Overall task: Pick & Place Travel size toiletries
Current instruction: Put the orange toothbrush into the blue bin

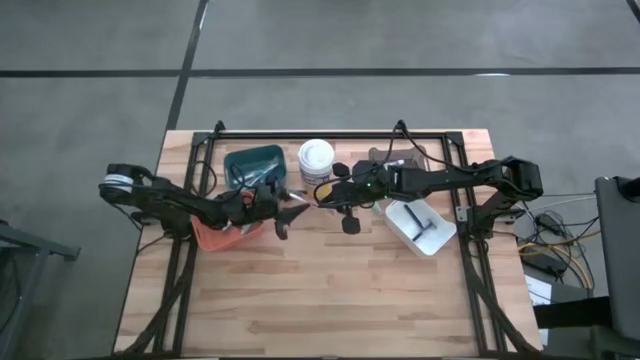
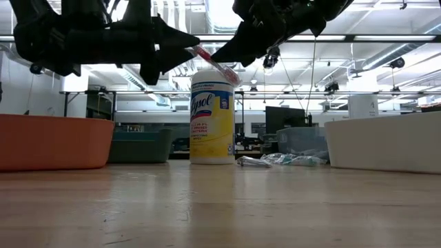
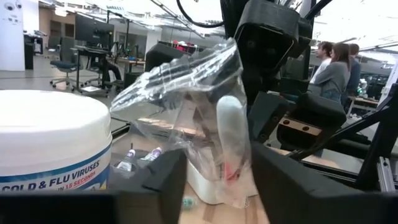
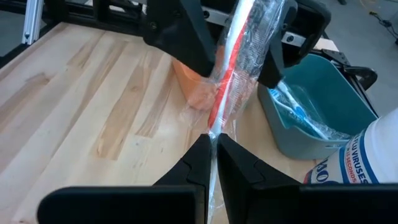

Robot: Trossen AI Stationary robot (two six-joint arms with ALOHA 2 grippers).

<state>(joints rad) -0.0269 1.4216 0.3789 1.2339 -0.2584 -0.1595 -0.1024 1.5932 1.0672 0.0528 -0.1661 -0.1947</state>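
while both of my arms meet above the middle of the worktop [image 1: 330, 290], a wrapped toothbrush [image 4: 233, 68] hangs in the air between them, clear of the wood. it is a red and white brush inside a clear plastic sleeve. my right tool [image 4: 211, 163] is clenched on one thin end of that sleeve, its two fingertips pinched together around it. my left tool [image 3: 214, 177] is closing around the other, bulkier end, with the crinkled wrapper bunched between its dark fingers [image 3: 283, 180]. in the low view the brush slants across the front of the wipes tub [image 2: 211, 117], which stands upright at the back of the worktop. just below my left tool sits the orange bin [image 1: 215, 238], and beside it, nearer the tub, the teal bin [image 4: 311, 106] holds more wrapped toothbrushes [image 4: 298, 112]. a white bin [image 1: 420, 228] lies on my right side with a dark-handled razor [image 1: 416, 222] in it. a few more small wrapped items [image 2: 279, 160] lie on the wood beside the tub. three people [image 3: 336, 65] stand in the room beyond.
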